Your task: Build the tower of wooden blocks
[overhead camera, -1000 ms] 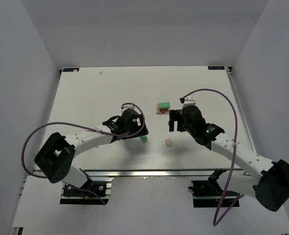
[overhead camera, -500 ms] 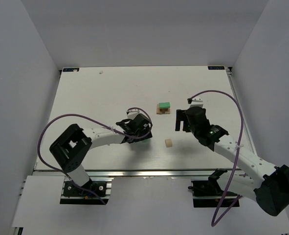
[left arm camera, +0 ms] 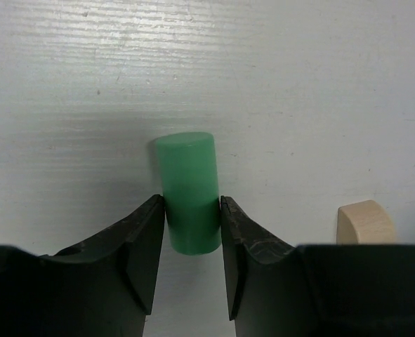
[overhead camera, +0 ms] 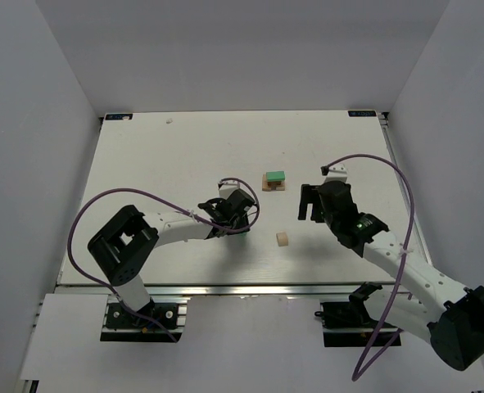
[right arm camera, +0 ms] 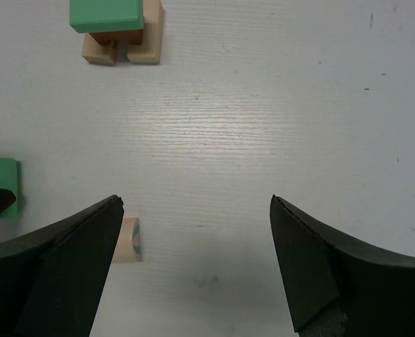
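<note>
Partly built only; tower [overhead camera: 274,180] standing beyond both grippers, green slab on brown and tan pieces; left gripper [left arm camera: 191,210] clamped on green cylinder [left arm camera: 186,165]; right gripper [right arm camera: 195,207] spread wide, empty; cylinder and loose tan block [right arm camera: 130,240] (near both grippers) probably left to stack.

A white table [overhead camera: 160,164] is filling the middle of the top view, its matte top showing fine streaks and a few dark specks in the wrist views. Plain pale grey walls are closing it in: a back wall [overhead camera: 242,49] is standing behind the far edge, and a left wall [overhead camera: 29,180] and a right wall [overhead camera: 459,123] are running down the sides. A small black tag [overhead camera: 119,116] is sitting at each far corner. A metal rail [overhead camera: 250,288] is running along the near edge, catching soft, even light. A white board [overhead camera: 61,327] is lying below it at the left
</note>
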Robot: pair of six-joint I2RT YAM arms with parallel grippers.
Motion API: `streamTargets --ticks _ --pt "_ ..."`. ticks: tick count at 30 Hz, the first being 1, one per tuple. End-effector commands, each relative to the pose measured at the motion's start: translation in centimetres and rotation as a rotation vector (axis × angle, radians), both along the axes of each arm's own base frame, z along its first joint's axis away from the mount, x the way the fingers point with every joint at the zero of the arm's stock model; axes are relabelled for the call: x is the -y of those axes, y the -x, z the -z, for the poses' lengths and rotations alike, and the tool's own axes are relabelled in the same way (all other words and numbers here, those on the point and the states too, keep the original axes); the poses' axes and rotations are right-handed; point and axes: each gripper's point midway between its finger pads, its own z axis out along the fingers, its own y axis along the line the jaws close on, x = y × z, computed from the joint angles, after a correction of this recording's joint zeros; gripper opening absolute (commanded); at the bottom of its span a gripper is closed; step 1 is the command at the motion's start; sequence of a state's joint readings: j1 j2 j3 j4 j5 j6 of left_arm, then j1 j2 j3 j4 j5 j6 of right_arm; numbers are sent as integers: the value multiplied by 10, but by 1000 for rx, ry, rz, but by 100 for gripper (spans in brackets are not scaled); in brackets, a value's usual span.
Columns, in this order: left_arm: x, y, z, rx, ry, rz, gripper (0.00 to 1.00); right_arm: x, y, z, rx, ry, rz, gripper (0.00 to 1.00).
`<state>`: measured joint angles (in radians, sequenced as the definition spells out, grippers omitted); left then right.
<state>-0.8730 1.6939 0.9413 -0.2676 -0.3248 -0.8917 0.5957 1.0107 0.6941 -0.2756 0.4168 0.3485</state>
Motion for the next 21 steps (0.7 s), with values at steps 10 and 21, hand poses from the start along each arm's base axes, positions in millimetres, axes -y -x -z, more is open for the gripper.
streamTargets --ticks 10,21 --pt "8 -12 -31 158 -45 212 22 -33 10 -11 48 -125 -199 89" --pt "32 37 -116 515 217 691 17 -118 57 -53 35 -453 -722 89"
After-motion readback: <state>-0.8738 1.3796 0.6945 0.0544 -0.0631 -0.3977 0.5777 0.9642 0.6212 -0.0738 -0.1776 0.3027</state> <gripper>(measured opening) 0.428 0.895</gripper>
